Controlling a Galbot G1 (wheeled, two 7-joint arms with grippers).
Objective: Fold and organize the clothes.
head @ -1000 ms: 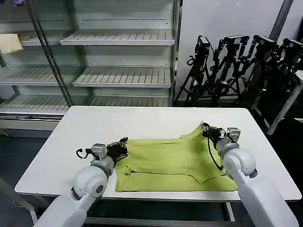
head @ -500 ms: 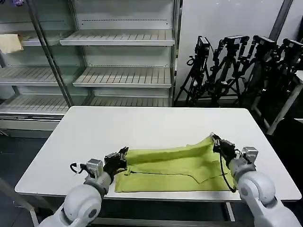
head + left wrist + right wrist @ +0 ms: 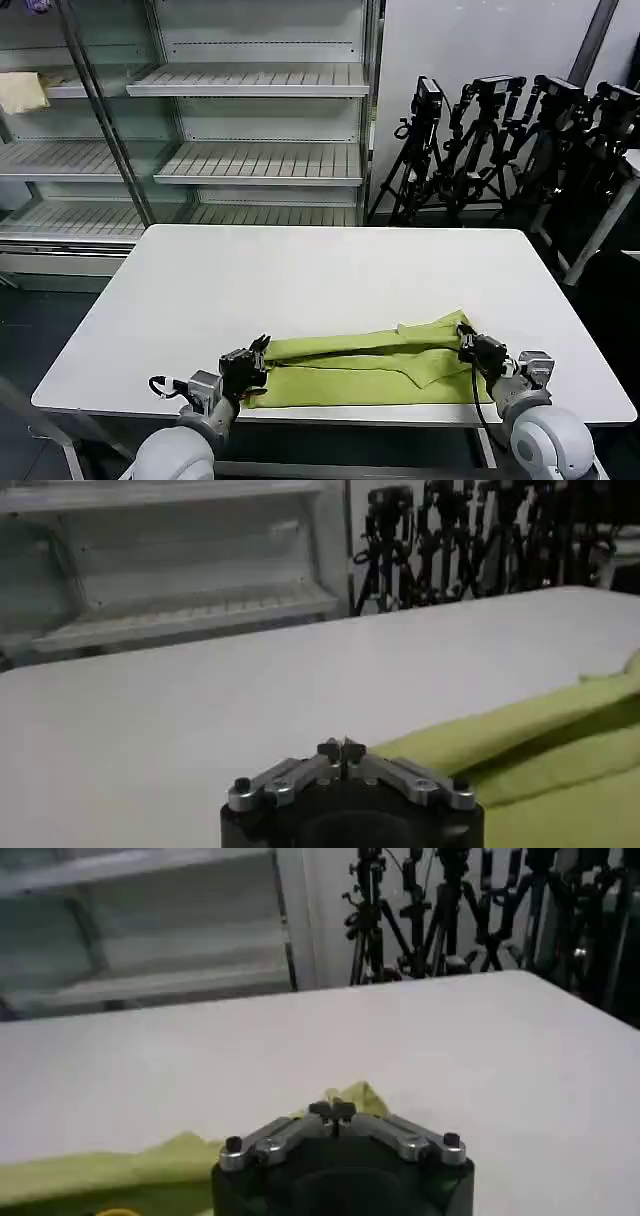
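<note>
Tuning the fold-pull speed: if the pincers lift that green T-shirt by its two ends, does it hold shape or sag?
Likely sags: the T-shirt lies in soft rumpled folds between the left pincer and right pincer, so it looks floppy. Probably light, since thin layers drape flat. It may slide easily on the smooth white table.

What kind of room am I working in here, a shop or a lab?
Likely a lab or recording studio, not a shop: bare refrigerator-style display shelves stand behind the white table, and a cluster of camera tripods is parked against the wall.
</note>
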